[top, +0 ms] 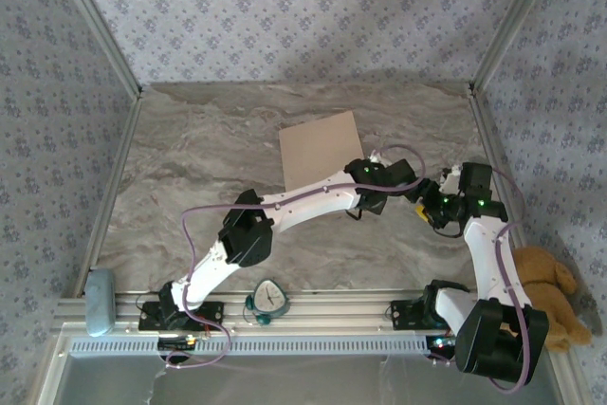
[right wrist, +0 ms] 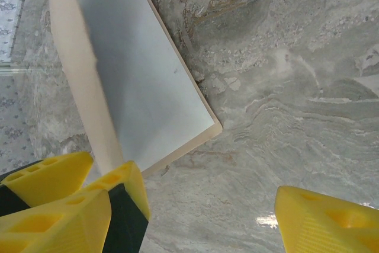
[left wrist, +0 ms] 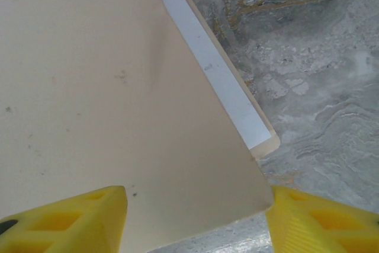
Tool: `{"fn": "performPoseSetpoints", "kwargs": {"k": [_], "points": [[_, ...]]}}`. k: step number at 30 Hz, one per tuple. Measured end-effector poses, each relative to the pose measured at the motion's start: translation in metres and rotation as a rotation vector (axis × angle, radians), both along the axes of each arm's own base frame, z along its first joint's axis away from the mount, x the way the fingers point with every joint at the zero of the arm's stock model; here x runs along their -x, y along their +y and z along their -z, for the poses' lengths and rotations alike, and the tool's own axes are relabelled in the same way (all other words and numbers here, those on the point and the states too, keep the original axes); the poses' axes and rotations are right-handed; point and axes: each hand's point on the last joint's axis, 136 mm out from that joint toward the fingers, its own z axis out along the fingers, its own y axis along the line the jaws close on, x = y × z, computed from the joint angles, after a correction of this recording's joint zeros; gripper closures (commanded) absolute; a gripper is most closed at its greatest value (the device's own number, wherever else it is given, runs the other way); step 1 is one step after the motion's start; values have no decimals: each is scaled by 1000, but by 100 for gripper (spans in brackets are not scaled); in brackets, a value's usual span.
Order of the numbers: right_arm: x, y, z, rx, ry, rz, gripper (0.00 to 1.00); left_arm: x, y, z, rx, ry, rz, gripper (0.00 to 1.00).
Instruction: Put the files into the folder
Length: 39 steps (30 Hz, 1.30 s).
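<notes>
The tan folder (top: 321,149) lies at the middle back of the marble table. In the left wrist view its cover (left wrist: 106,87) is lifted off the lower flap (left wrist: 269,145), and a strip of a white file (left wrist: 207,69) shows between them. My left gripper (left wrist: 195,217) is open, its yellow fingers wide apart, with the cover's near corner between them. In the right wrist view the raised cover (right wrist: 77,75) is seen edge-on above the white file (right wrist: 142,87). My right gripper (right wrist: 195,220) is open over bare marble, just right of the folder's corner. I cannot tell the two sheets apart.
A brown teddy bear (top: 545,291) sits off the table's right edge. A grey-blue block (top: 100,299) rests at the near left corner, and a small teal object (top: 268,299) on the front rail. Patterned walls enclose the table on three sides.
</notes>
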Motion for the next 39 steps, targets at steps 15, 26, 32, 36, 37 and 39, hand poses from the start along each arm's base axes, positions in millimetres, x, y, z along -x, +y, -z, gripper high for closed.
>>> {"fn": "performPoseSetpoints", "kwargs": {"k": [15, 26, 32, 36, 37, 39], "points": [[-8, -2, -8, 23, -43, -1, 22, 1, 25, -86, 172, -82, 8, 13], [-35, 25, -71, 162, -344, -129, 6, -31, 139, -137, 190, -330, -102, 0], [-50, 16, -71, 283, -379, -115, 0, -53, 246, -133, 75, -479, -279, 0], [-62, 1, -63, 366, -399, -68, 0, -54, 326, -111, -1, -526, -419, 0], [-63, -2, -59, 387, -404, -55, 0, -52, 348, -104, -20, -542, -455, 0], [-66, -11, -50, 431, -407, -29, 0, -44, 382, -89, -54, -571, -503, 0]]}}
